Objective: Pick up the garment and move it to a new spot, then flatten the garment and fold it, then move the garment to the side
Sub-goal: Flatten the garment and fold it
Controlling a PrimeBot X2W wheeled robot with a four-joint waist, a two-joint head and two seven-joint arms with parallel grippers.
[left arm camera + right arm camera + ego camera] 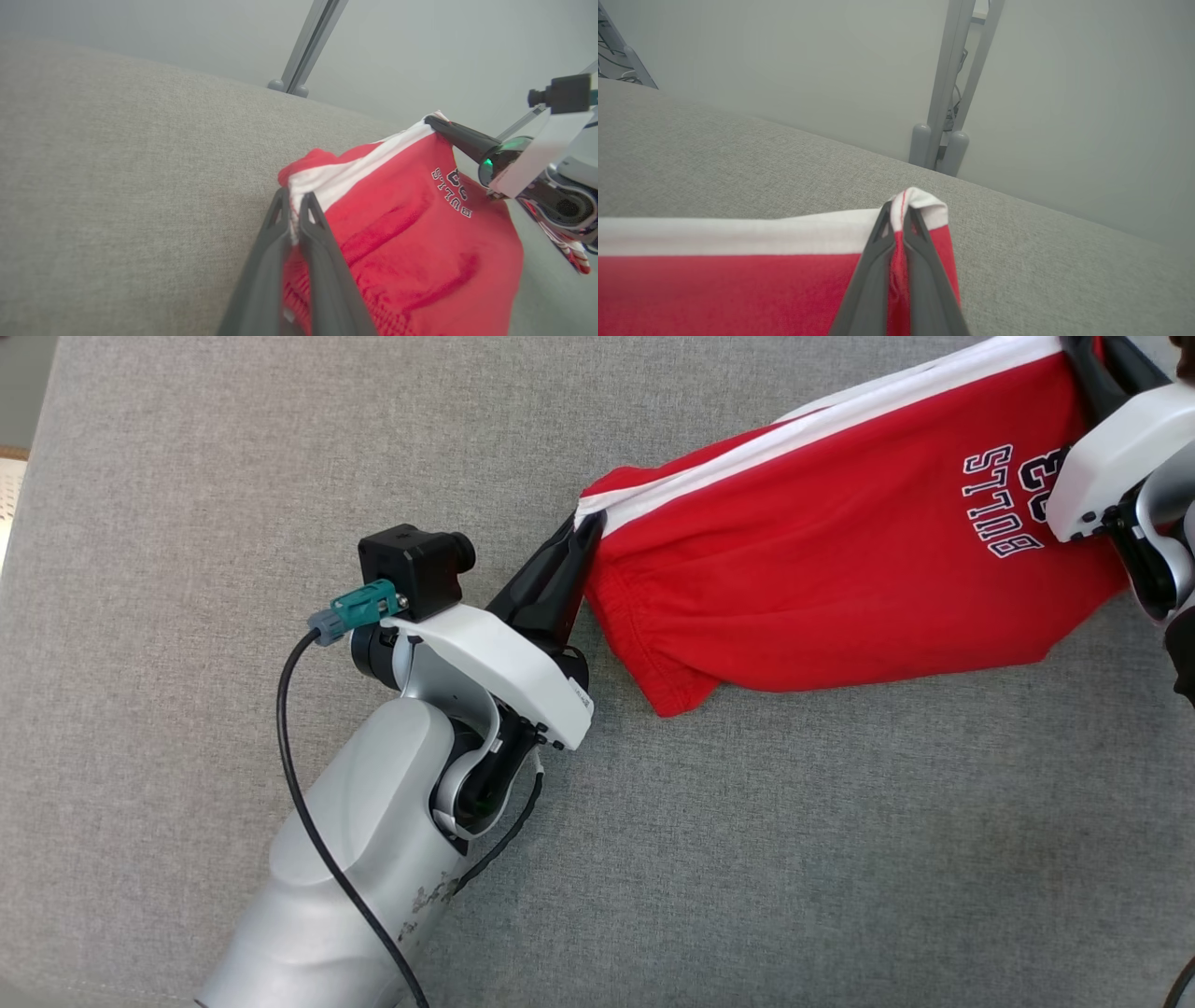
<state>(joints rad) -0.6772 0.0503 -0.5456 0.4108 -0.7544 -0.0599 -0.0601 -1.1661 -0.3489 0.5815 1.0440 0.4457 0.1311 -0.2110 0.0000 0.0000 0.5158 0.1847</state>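
**Head view.** Your left pincer (581, 534) is pressed together on the left end of the white band (794, 434) that runs along the red garment (840, 579). Your right pincer (1085, 362), at the upper right corner, is clamped on the same band at its other end, with its tips partly cut off by the frame. The garment stretches between the two pincers over the right half of the grey tabletop (233, 476). The white band is farthest from you and the red cloth falls toward you. A gathered edge lies just beside the left pincer. The dark lettering (1004, 504) sits near the right pincer and reads upside down from your position. You cannot tell whether the lower edge touches the tabletop.

**Left wrist view.** The two dark fingers (322, 242) meet on the band's corner, with cloth pinched between them. Across the garment, the right pincer holds the far corner, and the red cloth sags in folds between the two grips.

**Right wrist view.** The fingers close on a folded white corner, which pokes out just past their tips. A grey metal post (945, 93) stands beyond the tabletop's far edge, against a pale wall (1064, 93).
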